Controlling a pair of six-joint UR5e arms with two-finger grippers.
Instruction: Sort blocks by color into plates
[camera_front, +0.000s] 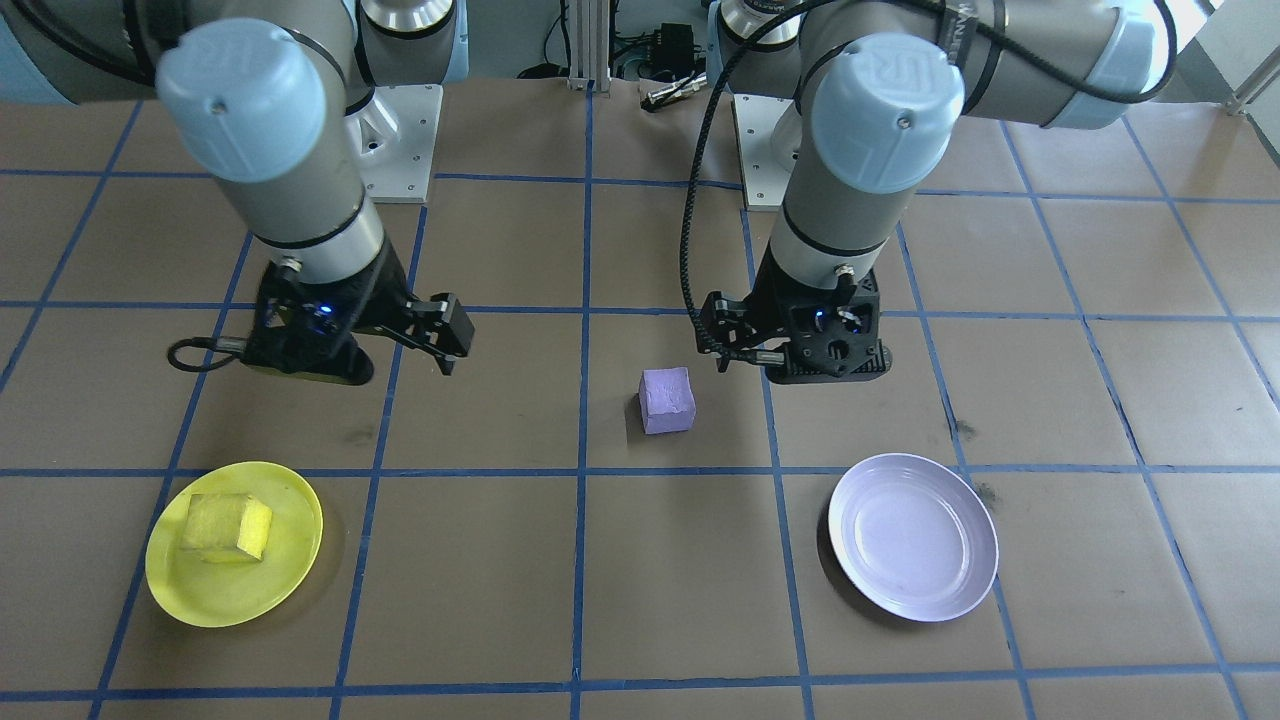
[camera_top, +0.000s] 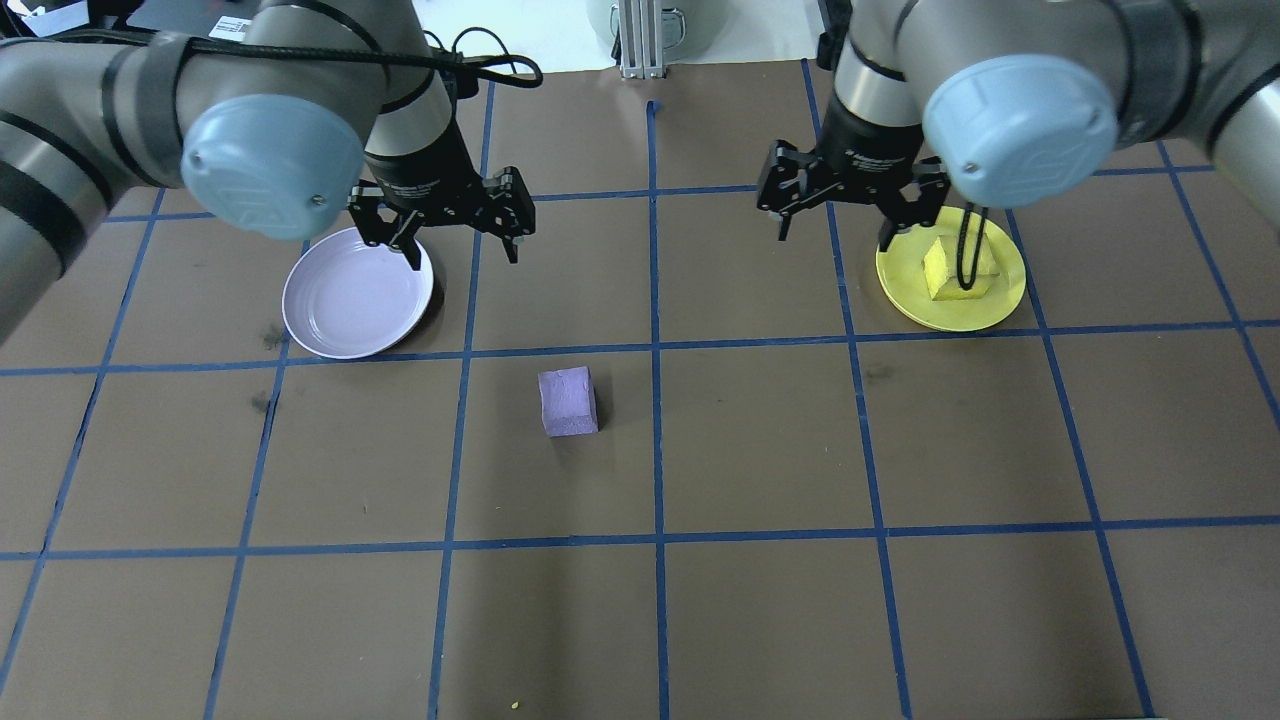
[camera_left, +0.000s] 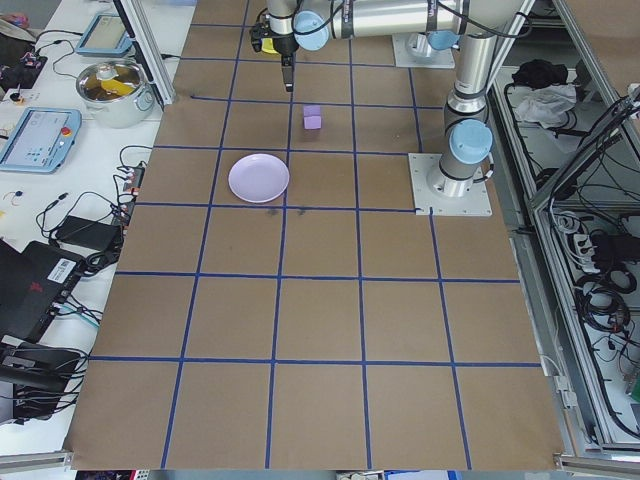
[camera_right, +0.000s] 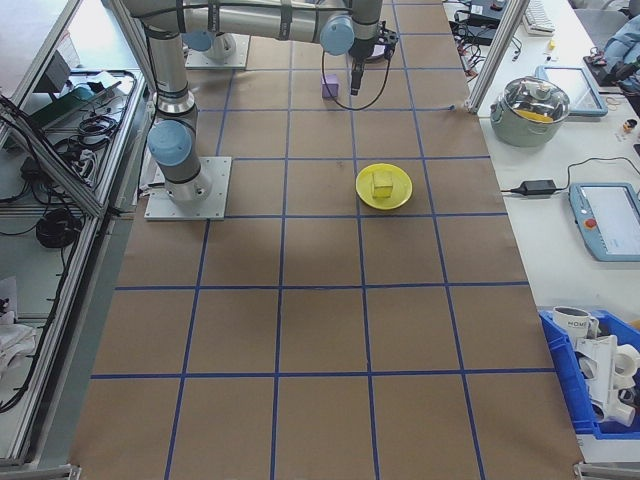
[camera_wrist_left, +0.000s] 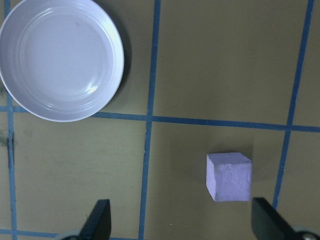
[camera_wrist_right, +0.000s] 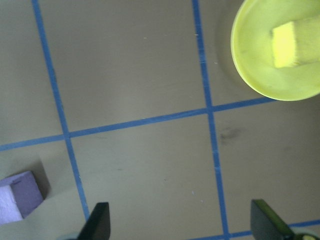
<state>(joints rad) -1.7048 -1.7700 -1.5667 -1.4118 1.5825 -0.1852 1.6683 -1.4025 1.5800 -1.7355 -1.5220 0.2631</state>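
Nearest, the purple block (camera_top: 568, 401) sits alone on the tabletop (camera_top: 760, 600). Beyond, the lavender plate (camera_top: 357, 292) lies bare; the yellow block (camera_top: 948, 268) rests in the yellow plate (camera_top: 990, 300). Both grippers, left (camera_top: 447, 225) and right (camera_top: 850, 205), hover with jaws spread, holding nothing.

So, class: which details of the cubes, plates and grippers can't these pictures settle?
- Yellow cube: overhead, a cable crosses it; right wrist view cuts it off.
- Lavender plate: overhead, the left gripper overlaps its far rim.
- Purple cube: too small in side views for surface detail.
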